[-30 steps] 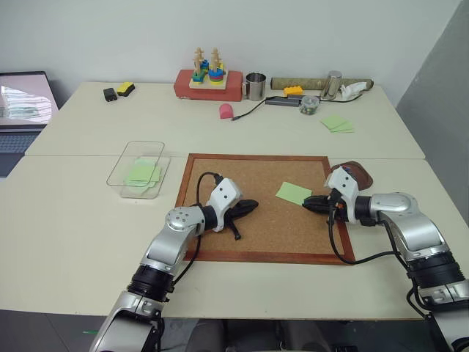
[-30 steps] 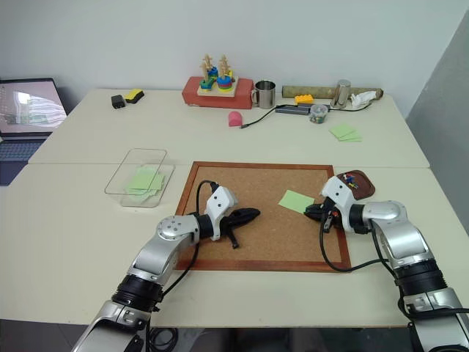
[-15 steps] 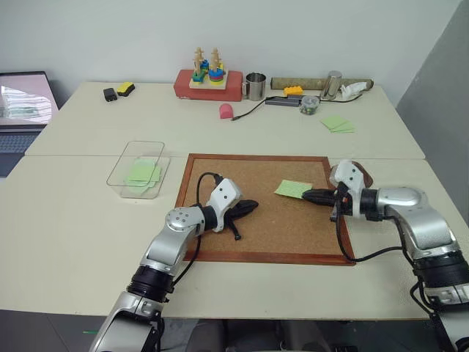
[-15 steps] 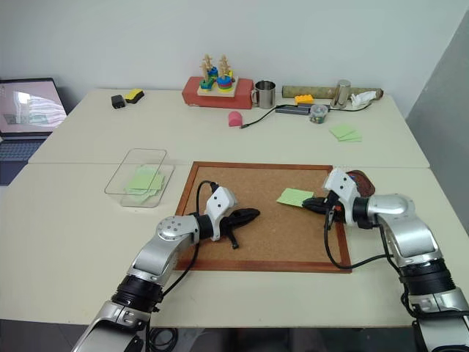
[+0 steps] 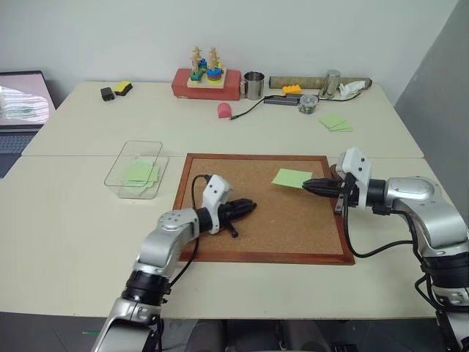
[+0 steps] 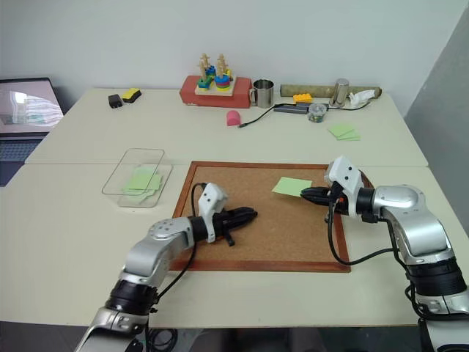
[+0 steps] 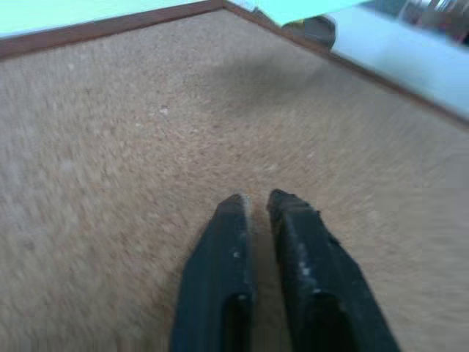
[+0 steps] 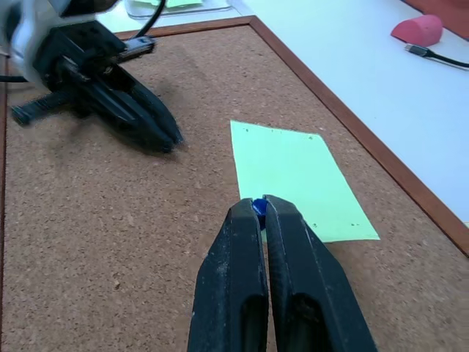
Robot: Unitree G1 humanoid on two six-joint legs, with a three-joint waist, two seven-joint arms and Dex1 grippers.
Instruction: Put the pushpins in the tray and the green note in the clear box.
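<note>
Blue pushpin [image 8: 257, 207] is pinched in right gripper [image 8: 256, 209] with green note [image 8: 297, 178] hanging from it, tray and box steps are left

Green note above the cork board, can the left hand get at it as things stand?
Probably yes: the left hand sits on the cork board, with clear space between it and the green note; the right hand pinches a pin nearby.

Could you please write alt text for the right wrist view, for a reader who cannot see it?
The right gripper is shut on a blue pushpin, with a light green note that hangs from the pin above the cork board. The left gripper rests on the board farther off, and a pink object lies on the table beyond.
</note>
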